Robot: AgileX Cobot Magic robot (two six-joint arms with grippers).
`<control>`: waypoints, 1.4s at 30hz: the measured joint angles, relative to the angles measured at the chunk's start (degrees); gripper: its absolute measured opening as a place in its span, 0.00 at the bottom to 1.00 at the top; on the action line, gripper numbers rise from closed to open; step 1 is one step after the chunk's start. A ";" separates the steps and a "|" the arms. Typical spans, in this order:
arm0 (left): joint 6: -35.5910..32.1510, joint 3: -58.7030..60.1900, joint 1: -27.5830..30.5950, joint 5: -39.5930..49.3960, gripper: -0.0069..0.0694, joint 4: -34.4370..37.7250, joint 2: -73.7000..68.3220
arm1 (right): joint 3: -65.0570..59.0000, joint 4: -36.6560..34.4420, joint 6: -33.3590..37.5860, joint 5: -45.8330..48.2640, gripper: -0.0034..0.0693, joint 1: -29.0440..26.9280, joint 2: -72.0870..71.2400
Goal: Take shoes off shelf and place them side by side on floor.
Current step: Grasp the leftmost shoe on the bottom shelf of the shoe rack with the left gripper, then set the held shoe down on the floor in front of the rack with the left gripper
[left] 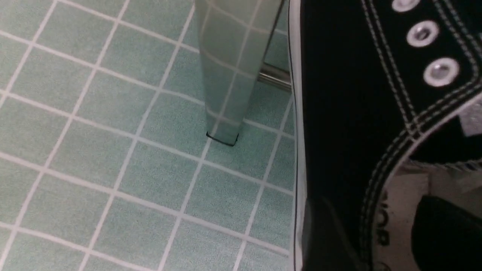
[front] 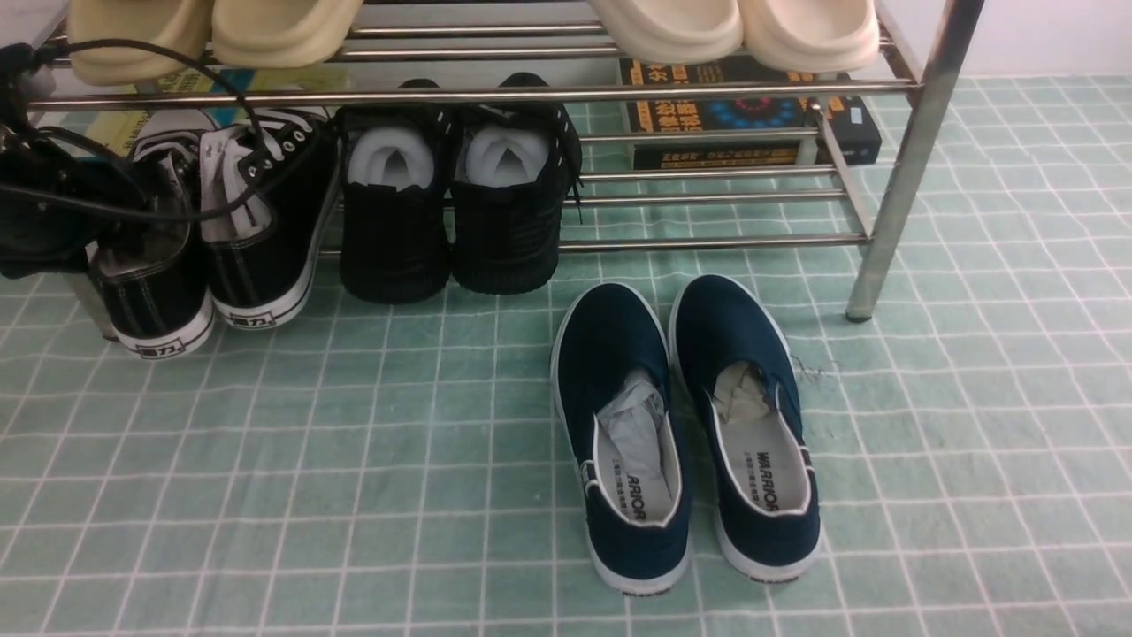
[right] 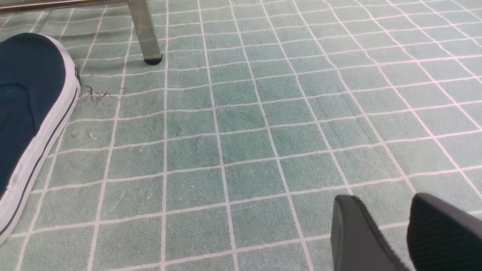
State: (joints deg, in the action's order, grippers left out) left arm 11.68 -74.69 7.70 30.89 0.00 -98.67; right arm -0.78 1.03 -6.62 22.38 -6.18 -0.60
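While you face the shiny steel two-tier shelf (front: 716,243), front view: black canvas lace-up sneakers with white soles (front: 265,221) sit on its lower tier.
Left wrist: your left gripper (left: 376,233) stands wide, straddling one sneaker's side.
Right wrist: your right gripper (right: 388,210) stands narrowly parted.

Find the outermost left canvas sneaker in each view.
Front: far left, on the rack's lower tier, heel outward.
Left wrist: sneaker fills one side, close up, beside a rack leg.
Right wrist: not in it.
Shared landmark: green gridded floor.
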 joint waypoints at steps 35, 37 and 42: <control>5.23 19.03 0.00 31.19 0.11 -10.15 34.96 | 0.00 0.00 0.00 0.00 0.37 0.00 0.00; 5.90 25.12 0.05 27.17 0.11 -10.34 35.68 | 0.00 0.00 0.00 0.00 0.37 0.00 0.00; 5.90 28.87 0.05 20.96 0.11 -12.28 34.71 | 0.00 0.00 0.00 0.00 0.37 0.00 0.00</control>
State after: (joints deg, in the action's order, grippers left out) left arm 17.58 -45.82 7.75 51.86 -12.28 -63.96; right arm -0.78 1.03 -6.62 22.38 -6.18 -0.60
